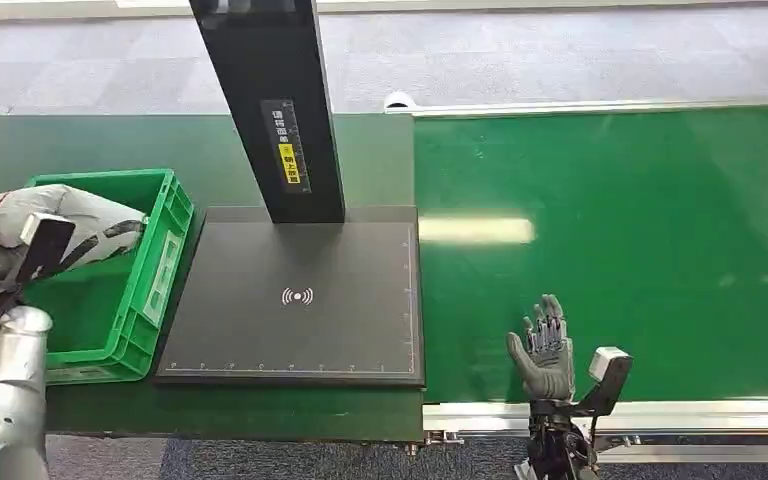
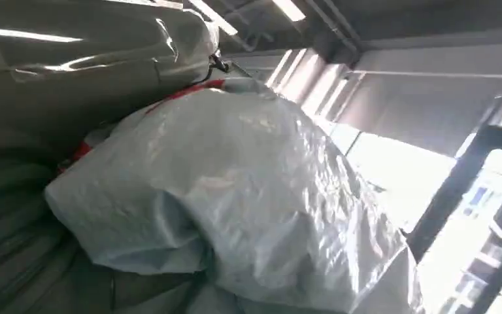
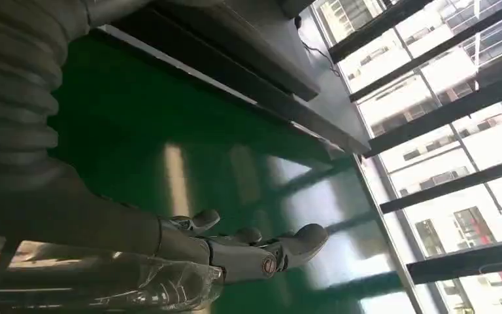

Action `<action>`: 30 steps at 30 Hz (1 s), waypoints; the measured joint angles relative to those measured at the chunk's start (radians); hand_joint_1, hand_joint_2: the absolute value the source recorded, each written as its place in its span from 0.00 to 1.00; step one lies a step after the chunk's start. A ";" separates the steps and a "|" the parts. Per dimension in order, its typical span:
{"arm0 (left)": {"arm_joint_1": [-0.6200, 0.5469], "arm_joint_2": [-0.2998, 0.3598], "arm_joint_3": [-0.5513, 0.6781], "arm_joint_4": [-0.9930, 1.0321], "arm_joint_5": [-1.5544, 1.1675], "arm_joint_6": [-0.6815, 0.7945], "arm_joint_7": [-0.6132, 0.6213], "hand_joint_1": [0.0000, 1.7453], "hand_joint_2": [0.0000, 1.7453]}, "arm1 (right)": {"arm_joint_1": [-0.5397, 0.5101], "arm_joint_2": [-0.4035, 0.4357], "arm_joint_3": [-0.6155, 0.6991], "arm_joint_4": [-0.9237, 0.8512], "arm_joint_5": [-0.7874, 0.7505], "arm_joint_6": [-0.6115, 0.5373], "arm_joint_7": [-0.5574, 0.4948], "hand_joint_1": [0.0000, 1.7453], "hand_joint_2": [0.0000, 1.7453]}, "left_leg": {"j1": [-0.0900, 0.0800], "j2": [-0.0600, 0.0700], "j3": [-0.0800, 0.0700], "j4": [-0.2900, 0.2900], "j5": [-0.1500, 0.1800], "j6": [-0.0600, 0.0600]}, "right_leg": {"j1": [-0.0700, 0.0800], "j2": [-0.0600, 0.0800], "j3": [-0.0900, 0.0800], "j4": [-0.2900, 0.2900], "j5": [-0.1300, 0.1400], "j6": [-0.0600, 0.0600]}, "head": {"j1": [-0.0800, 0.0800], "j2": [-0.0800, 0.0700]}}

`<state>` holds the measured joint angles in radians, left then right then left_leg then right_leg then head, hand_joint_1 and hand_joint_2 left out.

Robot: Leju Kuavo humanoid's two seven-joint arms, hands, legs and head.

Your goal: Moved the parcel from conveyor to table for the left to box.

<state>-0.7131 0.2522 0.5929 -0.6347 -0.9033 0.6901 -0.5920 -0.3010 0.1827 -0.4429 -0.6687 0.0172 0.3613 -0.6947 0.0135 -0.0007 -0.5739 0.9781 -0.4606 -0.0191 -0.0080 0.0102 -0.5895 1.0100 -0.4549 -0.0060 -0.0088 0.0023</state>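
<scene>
Left robot hand: I see my left robot hand (image 1: 10, 235) reached over the green plastic crate, wrapped around the grey crinkled plastic parcel (image 1: 70, 222); its fingers themselves are hidden by the bag.
Left arm: the silver arm (image 1: 5, 400) comes up along the left edge, elbow bent, the wrist camera block sitting against the parcel.
Parcel: a soft, wrinkled poly-bag bundle, glossy and creased, with a thin red line near one end in the left wrist view (image 2: 235, 196); I have it held above the open mouth of the crate, over its back half.
Crate: the green plastic crate (image 1: 155, 290) is rectangular with ribbed walls and a pale label on its right side; it stands on the dark green table (image 1: 80, 140), touching the left edge of the scanner plate.
Right robot hand: my right robot hand (image 1: 545, 350) holds nothing, palm upright, fingers straight and slightly spread, hovering at the near edge of the belt.
Right wrist view: the dark fingers (image 3: 261, 252) stretch out flat over the shiny belt.
Conveyor: the bright green conveyor belt (image 1: 660, 230) is smooth and reflective, framed by a silver rail.
Scanner: a matte black flat scanner plate (image 1: 300, 330) with a white wireless symbol, and a black upright post (image 1: 270, 100) carrying a yellow label.
</scene>
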 measured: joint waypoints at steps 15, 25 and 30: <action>-0.079 -0.024 0.083 0.096 0.140 -0.238 -0.105 0.00 1.00 | 0.001 0.002 -0.041 0.013 0.021 0.001 0.000 0.00 1.00 | 0.000 0.000 -0.001 0.000 0.000 0.000 | 0.000 0.000 -0.001 0.000 0.000 0.000 | 0.000 0.000; -0.077 -0.047 0.078 0.003 0.422 -0.637 -0.106 0.00 1.00 | -0.001 0.002 -0.059 0.022 0.028 0.001 0.000 0.00 1.00 | 0.000 0.000 -0.001 0.000 0.000 0.000 | 0.000 0.000 0.000 0.000 0.000 0.000 | 0.000 0.000; -0.062 -0.070 0.067 -0.056 0.587 -0.948 -0.106 0.00 1.00 | -0.003 0.004 -0.067 0.027 0.034 -0.005 0.000 0.00 1.00 | 0.000 0.000 -0.001 0.000 0.000 0.000 | -0.001 0.000 -0.001 0.000 0.000 0.000 | 0.000 0.000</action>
<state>-0.7748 0.1819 0.6603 -0.6906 -0.3164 -0.2580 -0.6985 -0.3035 0.1869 -0.5100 -0.6420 0.0511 0.3559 -0.6950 0.0132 -0.0004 -0.5746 0.9784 -0.4607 -0.0190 -0.0085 0.0106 -0.5902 1.0100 -0.4548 -0.0059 -0.0084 0.0019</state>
